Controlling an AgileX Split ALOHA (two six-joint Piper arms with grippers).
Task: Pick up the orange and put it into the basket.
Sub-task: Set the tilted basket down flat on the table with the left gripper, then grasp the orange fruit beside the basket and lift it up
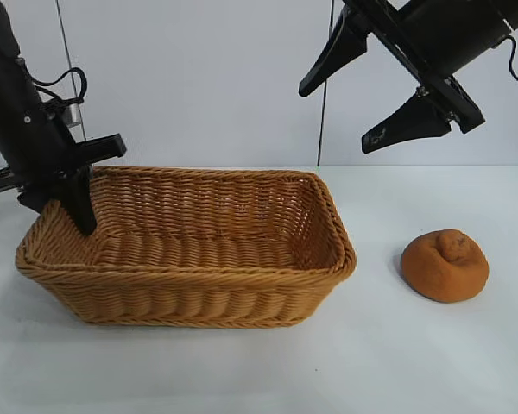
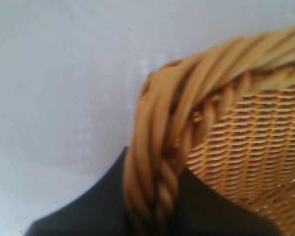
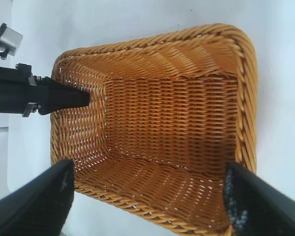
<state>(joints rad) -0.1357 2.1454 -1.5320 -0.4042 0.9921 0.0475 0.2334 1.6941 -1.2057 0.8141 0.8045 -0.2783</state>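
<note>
Here, left gripper (image 1: 69,203) pinches the basket (image 1: 242,297) rim; right gripper (image 1: 375,90) jaws spread.

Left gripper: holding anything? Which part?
The left gripper is shut on the basket, clamped over the braided rim at its left end. The right gripper is open, holding nothing.
</note>
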